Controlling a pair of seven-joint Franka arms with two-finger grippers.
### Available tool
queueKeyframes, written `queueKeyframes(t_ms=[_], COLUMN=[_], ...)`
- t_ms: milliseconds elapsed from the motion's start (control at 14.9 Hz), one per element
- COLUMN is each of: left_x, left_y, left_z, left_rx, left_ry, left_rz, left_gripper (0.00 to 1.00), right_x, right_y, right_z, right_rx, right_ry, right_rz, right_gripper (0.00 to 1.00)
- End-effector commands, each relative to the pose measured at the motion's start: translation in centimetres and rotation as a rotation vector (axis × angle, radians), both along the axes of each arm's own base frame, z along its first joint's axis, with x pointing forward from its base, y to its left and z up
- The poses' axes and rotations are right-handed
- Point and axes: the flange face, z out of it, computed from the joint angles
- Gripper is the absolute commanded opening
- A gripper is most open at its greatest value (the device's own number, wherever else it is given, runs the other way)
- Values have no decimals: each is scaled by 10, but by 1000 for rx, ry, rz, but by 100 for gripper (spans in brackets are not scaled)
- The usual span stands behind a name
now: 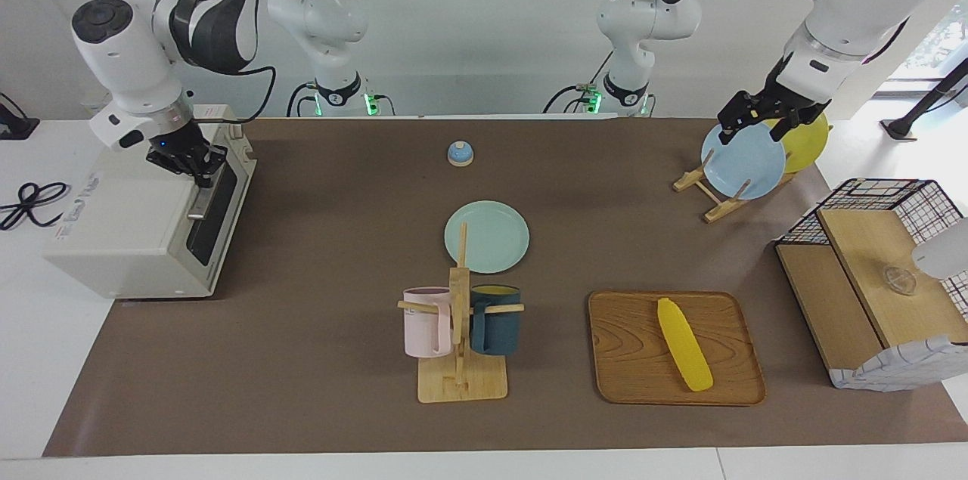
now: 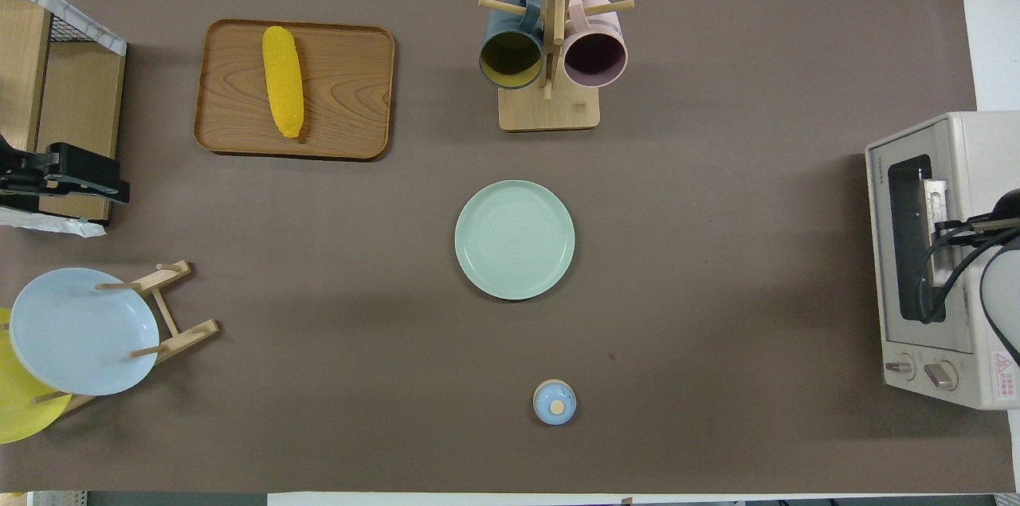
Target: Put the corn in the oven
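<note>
Facing view: corn (image 1: 684, 344) lies on wooden tray (image 1: 673, 348), well apart from both grippers. Right gripper (image 1: 198, 171) at oven (image 1: 144, 227) door handle, fingers unclear. Left gripper (image 1: 756, 117) near plate rack (image 1: 715, 196), fingers unclear. Overhead view: corn (image 2: 284, 92) on tray (image 2: 343, 92), oven (image 2: 940, 259) at right arm's end.

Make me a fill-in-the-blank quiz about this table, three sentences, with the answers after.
1. The corn lies on a wooden ____.
2. The oven door is ____, with the right gripper at its handle.
3. The left gripper hangs near the rack that holds the blue and ____ plates.

Answers: tray; closed; yellow
</note>
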Motion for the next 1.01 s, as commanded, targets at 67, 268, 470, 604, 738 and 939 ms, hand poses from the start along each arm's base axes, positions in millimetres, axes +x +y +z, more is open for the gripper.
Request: queueKeyframes(t_ms=[67, 268, 470, 604, 738, 939], left_x=[-6, -6, -6, -6, -6, -6], left_y=[-1, -1, -1, -2, -2, -2], left_z=[1, 0, 1, 0, 0, 0], left_rx=[19, 19, 19, 19, 19, 19], left_ry=[-7, -5, -7, -5, -5, -5], left_rz=[-7, -7, -7, -8, -8, -11], left_gripper=[100, 100, 100, 100, 100, 100], right_x=[-3, -3, 1, 6, 8, 12], right_y=[-2, 1, 12, 30, 44, 50], right_z=[-9, -15, -29, -33, -34, -47], right_rx=[-6, 0, 8, 15, 15, 26], right_ry=[1, 10, 8, 8, 6, 29], right_rz=[23, 24, 39, 22, 13, 29], right_gripper=[0, 0, 0, 0, 0, 0])
